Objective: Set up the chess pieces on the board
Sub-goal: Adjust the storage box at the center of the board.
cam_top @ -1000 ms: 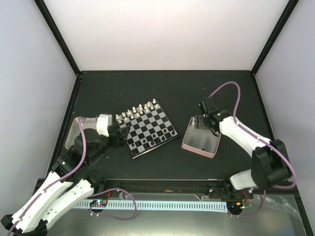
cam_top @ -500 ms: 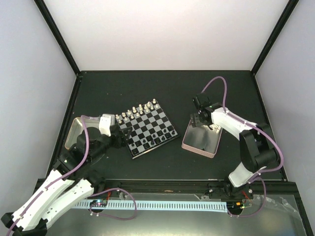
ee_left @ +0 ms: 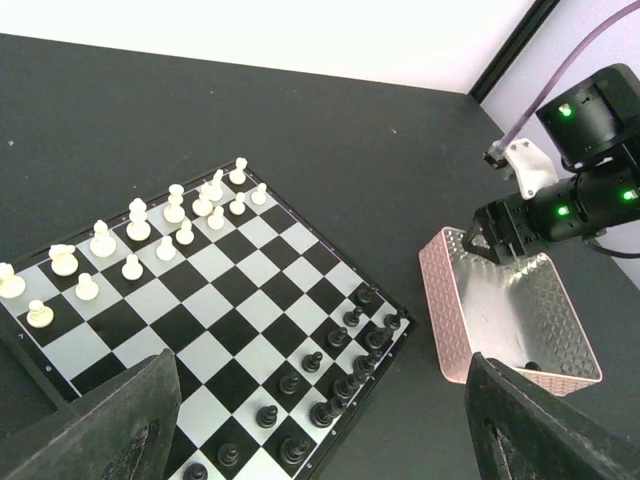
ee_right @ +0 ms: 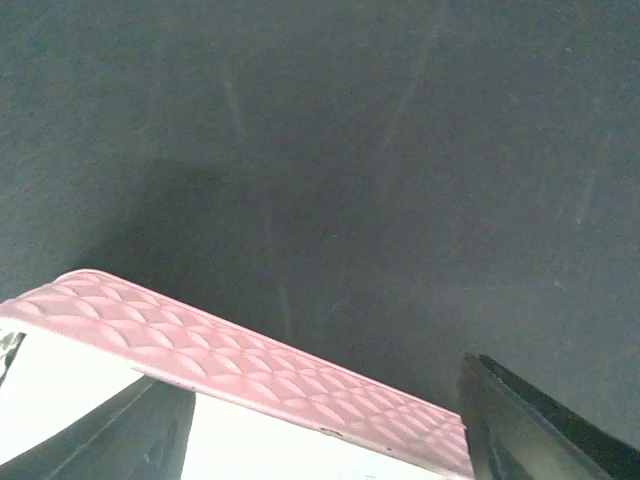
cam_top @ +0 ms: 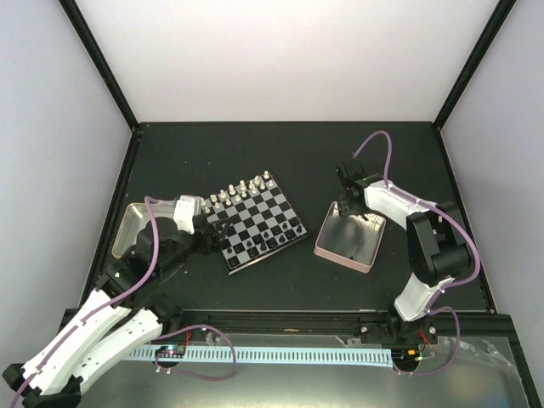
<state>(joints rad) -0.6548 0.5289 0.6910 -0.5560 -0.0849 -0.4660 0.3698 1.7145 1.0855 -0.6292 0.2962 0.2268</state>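
Beside one board [cam_top: 255, 223] lie one pink tray [cam_top: 340, 257] and one tan tray [cam_top: 121, 231].

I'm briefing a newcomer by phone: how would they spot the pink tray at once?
On the dark table, find the chessboard near the middle; the pink tray lies just to its right, apart from it, with the right gripper over its far edge. Its quilted pink walls set it apart from the tan-rimmed tray left of the board.
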